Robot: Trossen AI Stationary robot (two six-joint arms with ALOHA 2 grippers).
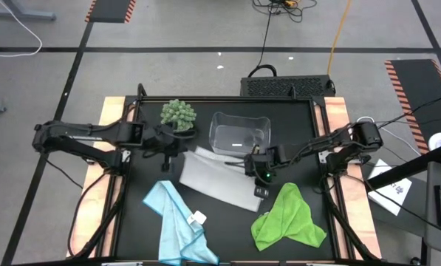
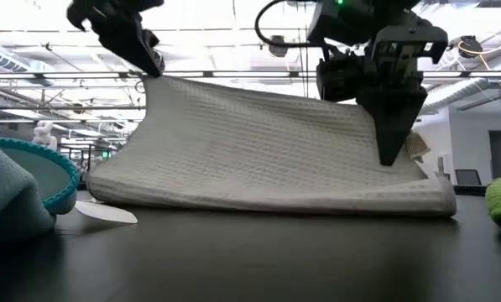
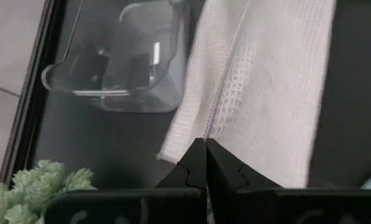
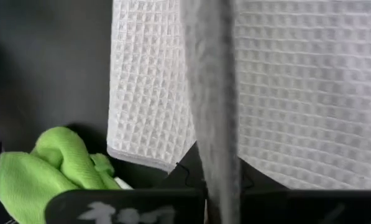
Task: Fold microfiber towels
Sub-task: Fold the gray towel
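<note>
Your left gripper and right gripper, each clamped on a corner of the white towel at table centre, lift its twelve-o'clock edge, apparently to fold it toward six.

Black table — white towel, blue towel, green towel, bin, plant

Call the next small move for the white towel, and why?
Probably carry the lifted edge forward over the towel and lay it on the half still on the table. Both pincers, left and right, are shut on the white towel, holding one long edge raised while the opposite edge rests on the table, so the fold is only half made.
</note>
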